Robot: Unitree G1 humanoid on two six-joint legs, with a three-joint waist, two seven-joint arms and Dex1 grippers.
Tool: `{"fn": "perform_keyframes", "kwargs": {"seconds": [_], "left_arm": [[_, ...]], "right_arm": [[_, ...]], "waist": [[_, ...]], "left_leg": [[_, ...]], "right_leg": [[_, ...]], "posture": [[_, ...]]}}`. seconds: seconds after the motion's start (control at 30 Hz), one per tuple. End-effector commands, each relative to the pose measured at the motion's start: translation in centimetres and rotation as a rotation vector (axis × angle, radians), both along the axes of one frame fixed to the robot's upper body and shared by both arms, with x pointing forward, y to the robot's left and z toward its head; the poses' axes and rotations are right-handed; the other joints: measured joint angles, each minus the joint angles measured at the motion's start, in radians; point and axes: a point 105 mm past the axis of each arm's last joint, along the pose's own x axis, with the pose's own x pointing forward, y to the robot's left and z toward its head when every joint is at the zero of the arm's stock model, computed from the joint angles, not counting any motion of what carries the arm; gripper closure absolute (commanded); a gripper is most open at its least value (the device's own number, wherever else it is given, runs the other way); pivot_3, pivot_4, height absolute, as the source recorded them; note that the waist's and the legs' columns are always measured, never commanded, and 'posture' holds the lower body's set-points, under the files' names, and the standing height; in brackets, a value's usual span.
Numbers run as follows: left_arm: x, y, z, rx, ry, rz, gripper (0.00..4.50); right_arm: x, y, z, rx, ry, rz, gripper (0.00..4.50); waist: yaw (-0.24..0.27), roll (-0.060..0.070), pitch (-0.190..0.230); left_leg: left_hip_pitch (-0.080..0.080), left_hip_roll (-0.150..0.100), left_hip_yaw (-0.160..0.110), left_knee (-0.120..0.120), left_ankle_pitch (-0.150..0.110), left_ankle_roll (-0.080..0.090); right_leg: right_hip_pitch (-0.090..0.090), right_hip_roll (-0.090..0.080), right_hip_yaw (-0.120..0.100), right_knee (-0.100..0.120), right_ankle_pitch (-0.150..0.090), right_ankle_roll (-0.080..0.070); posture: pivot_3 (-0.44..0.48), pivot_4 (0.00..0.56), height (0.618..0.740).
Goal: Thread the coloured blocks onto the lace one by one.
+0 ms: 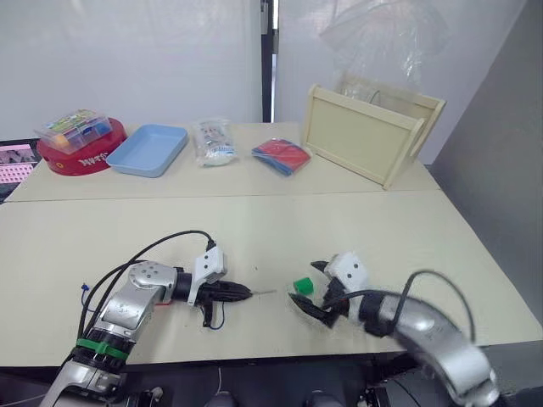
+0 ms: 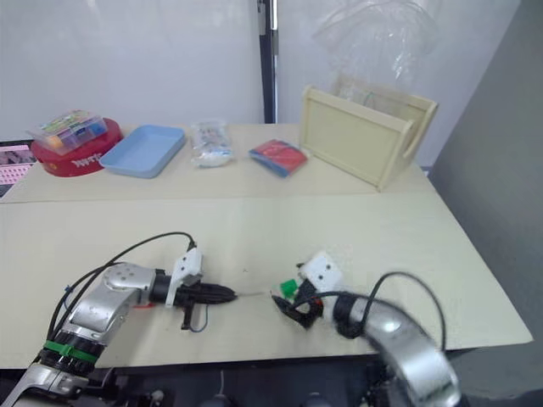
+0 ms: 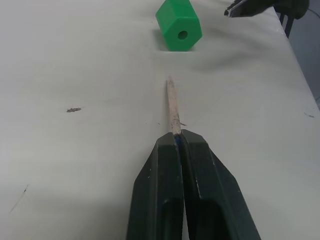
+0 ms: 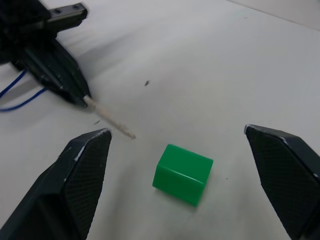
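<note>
From the head camera, the green block (image 1: 303, 286) sits on the pale table (image 1: 356, 229) between the two arms, just beside the right gripper (image 1: 307, 307), while the left gripper (image 1: 243, 293) lies low on the table with the lace tip (image 1: 263, 292) poking out toward the block. In the left wrist view the left fingers are pressed together on the lace (image 3: 176, 142) where the blue string meets its pale stiff tip (image 3: 172, 106); the tip's long axis runs straight ahead, aimed nearly at the block (image 3: 178, 25), whose round hole faces back toward it. In the right wrist view the right fingers (image 4: 82, 170) stand wide apart with the block (image 4: 182, 173) between them, untouched. The block looks light, hard and smooth, likely to skid or tip, so gripping its flat sides, leaving the hole ends free, seems best.
</note>
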Motion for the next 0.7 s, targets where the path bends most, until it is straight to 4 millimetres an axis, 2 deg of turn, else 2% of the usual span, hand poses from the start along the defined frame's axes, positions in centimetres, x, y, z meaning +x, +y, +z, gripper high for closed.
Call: {"fn": "perform_keyframes", "kwargs": {"seconds": [0.03, 0.2, 0.47, 0.5, 0.7], "left_arm": [[-0.4, -0.4, 0.6, 0.003, -0.024, -0.053, 4.50], [-0.6, -0.9, 0.8, -0.001, -0.033, -0.068, 4.50], [-0.7, -1.1, 0.9, 0.003, -0.044, -0.065, 4.50], [-0.8, -1.1, 0.9, 0.003, -0.046, -0.065, 4.50], [-0.8, -2.2, 1.3, -0.013, -0.062, -0.067, 4.50]], "right_arm": [[0.0, 0.1, -0.3, -0.097, 0.076, 0.231, 0.02], [2.1, -0.6, -2.1, -0.260, 0.089, 0.352, 0.02], [3.2, -0.1, -2.8, -0.254, 0.083, 0.413, 0.02], [3.3, -0.1, -2.8, -0.249, 0.081, 0.411, 0.52], [3.3, 0.4, -2.7, -0.217, 0.084, 0.406, 2.46]], "waist": [[0.001, 0.000, 0.000], [0.000, 0.000, 0.000], [-0.001, 0.000, 0.000], [-0.002, 0.000, 0.000], [0.000, 0.000, 0.000]], "left_leg": [[0.000, 0.000, 0.000, 0.000, 0.000, 0.000], [0.000, 0.001, 0.000, 0.001, -0.001, 0.001], [-0.001, 0.001, 0.000, 0.002, 0.000, 0.001], [-0.001, 0.001, 0.000, 0.002, 0.000, 0.001], [0.000, 0.001, 0.000, 0.002, 0.000, 0.001]], "right_leg": [[0.000, 0.000, 0.000, 0.000, 0.000, 0.000], [0.001, 0.000, 0.000, -0.002, 0.000, 0.000], [0.000, 0.000, 0.000, -0.002, 0.000, 0.000], [0.000, 0.000, 0.000, -0.002, 0.000, 0.000], [0.000, 0.000, 0.000, -0.001, 0.000, 0.000]], "posture": [[0.000, 0.150, 0.740], [0.000, 0.150, 0.740], [0.000, 0.150, 0.740], [0.000, 0.150, 0.740], [0.000, 0.150, 0.740]]}}
